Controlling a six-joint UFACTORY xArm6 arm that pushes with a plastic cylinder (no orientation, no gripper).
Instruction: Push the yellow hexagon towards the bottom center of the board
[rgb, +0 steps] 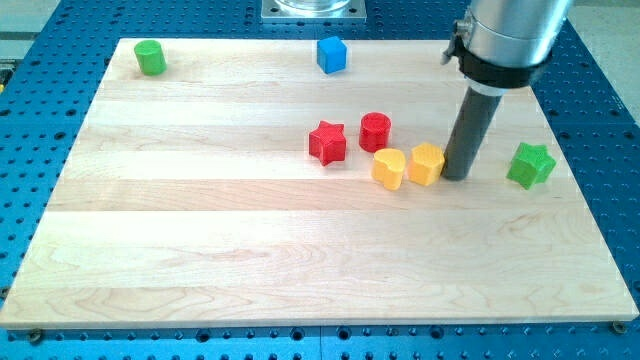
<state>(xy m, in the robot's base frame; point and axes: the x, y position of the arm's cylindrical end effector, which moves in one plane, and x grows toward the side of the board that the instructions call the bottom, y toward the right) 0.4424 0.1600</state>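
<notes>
The yellow hexagon (427, 163) lies right of the board's middle. My tip (456, 176) stands right against its right side, touching or nearly so. A yellow heart-shaped block (389, 169) sits directly against the hexagon's left side. The dark rod rises from the tip up to the grey arm end at the view's top right.
A red star (327, 142) and a red cylinder (375, 131) lie just up-left of the yellow blocks. A green star (530, 165) lies near the right edge. A blue cube (331, 54) sits at top centre, a green cylinder (150, 57) at top left, on the wooden board (200, 250).
</notes>
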